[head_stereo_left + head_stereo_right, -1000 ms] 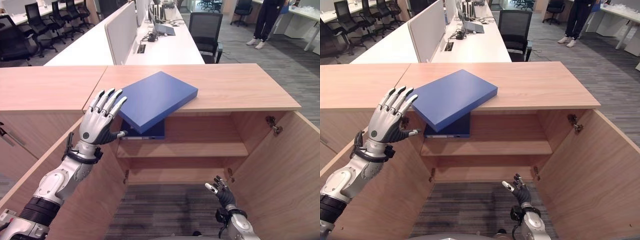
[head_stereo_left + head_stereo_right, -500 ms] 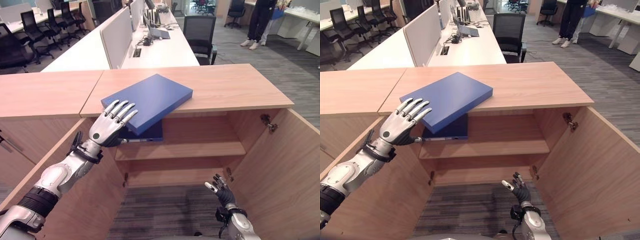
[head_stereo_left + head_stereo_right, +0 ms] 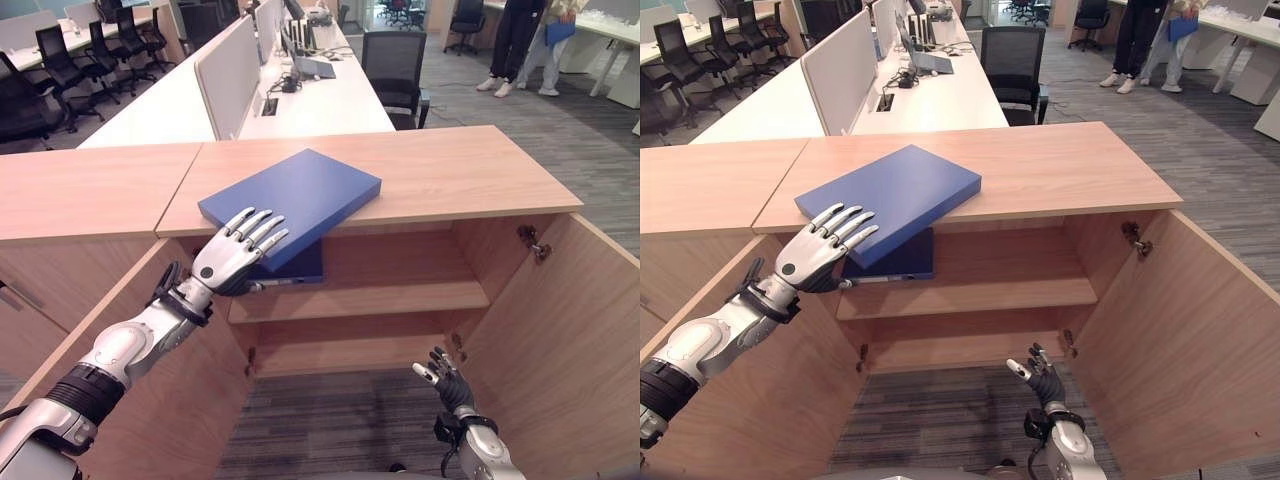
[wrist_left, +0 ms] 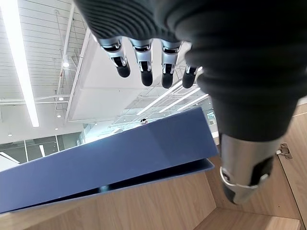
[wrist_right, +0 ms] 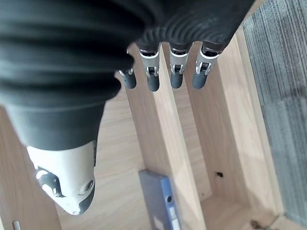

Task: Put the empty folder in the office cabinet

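On the counter [image 3: 450,175] the folder [image 3: 290,195] overhangs the open cabinet [image 3: 400,290]; left hand [image 3: 228,262], fingers spread (right hand [image 3: 445,385] idle, relaxed), should clamp its overhanging edge firmly.

A blue folder [image 3: 295,195] is seen lying on the wooden cabinet top [image 3: 460,175], one corner jutting past the front edge. A second, darker folder [image 3: 292,266] is seen lying on the upper shelf [image 3: 400,297] inside the open cabinet.
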Robot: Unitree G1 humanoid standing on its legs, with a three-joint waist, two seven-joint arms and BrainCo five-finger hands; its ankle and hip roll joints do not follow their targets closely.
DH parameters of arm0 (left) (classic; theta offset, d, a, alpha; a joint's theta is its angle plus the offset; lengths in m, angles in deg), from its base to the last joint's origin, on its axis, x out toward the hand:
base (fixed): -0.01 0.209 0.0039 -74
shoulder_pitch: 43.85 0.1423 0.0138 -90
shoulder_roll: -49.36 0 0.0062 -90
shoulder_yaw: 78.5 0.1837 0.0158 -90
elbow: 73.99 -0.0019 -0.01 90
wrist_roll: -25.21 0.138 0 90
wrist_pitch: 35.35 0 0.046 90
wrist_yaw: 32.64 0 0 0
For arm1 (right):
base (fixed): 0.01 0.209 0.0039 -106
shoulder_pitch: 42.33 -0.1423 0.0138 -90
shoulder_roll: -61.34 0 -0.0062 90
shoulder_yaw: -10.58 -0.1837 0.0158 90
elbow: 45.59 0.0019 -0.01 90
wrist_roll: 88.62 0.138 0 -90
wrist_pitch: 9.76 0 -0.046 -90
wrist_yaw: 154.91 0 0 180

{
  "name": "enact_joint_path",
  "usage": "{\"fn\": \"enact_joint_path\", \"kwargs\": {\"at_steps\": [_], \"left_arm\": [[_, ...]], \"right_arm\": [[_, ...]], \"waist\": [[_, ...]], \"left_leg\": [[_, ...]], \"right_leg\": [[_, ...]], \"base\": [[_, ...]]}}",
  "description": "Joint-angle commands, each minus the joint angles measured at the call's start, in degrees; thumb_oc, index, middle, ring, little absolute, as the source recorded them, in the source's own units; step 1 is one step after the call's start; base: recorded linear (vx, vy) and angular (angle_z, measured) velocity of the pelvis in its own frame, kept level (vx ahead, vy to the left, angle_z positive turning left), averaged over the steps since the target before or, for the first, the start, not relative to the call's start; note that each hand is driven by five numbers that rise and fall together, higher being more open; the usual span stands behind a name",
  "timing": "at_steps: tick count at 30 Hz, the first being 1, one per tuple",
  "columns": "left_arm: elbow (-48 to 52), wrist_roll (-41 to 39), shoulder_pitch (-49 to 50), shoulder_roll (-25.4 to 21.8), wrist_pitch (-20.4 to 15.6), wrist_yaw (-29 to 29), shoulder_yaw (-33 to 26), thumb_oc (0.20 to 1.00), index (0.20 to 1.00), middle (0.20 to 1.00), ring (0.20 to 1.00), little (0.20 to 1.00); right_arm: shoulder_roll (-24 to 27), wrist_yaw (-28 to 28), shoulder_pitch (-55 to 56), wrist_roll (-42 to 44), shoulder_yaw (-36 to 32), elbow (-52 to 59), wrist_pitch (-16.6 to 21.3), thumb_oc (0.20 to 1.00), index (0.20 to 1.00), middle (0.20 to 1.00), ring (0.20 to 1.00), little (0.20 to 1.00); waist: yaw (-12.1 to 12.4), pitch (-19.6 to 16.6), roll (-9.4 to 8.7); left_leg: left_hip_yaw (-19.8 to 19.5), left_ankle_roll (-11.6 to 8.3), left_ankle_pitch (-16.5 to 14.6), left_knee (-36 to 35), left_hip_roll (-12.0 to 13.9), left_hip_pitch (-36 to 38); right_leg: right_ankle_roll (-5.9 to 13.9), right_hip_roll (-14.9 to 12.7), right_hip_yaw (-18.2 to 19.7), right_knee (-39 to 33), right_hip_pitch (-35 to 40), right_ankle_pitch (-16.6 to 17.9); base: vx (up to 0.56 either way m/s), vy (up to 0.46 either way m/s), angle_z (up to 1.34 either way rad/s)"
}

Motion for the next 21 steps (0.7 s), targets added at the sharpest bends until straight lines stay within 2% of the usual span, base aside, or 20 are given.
{"fn": "enact_joint_path", "kwargs": {"at_steps": [1,21], "left_arm": [[-2.8,-0.8,-8.9,0.6,0.9,1.0,0.2,1.0,1.0,1.0,1.0,1.0],[-7.7,-5.1,-10.1,4.2,2.2,1.3,-1.4,1.0,1.0,1.0,1.0,1.0]], "right_arm": [[1.1,-0.5,-4.0,1.3,0.9,5.1,3.6,1.0,1.0,1.0,1.0,1.0],[1.1,-0.4,-3.8,1.5,1.1,5.1,3.3,1.0,1.0,1.0,1.0,1.0]], "waist": [[0.0,2.4,-0.28],[-0.7,2.3,-0.66]], "left_leg": [[-1.7,0.84,-2.1,0.6,-1.1,-0.6],[-1.6,0.85,-2.2,0.6,-0.9,-0.4]], "right_leg": [[3.5,0.0,0.3,9.9,-0.1,-10.4],[3.3,0.3,0.6,10.2,-0.4,-10.5]], "base": [[0.0,0.0,0.0],[0.0,0.0,0.0]]}}
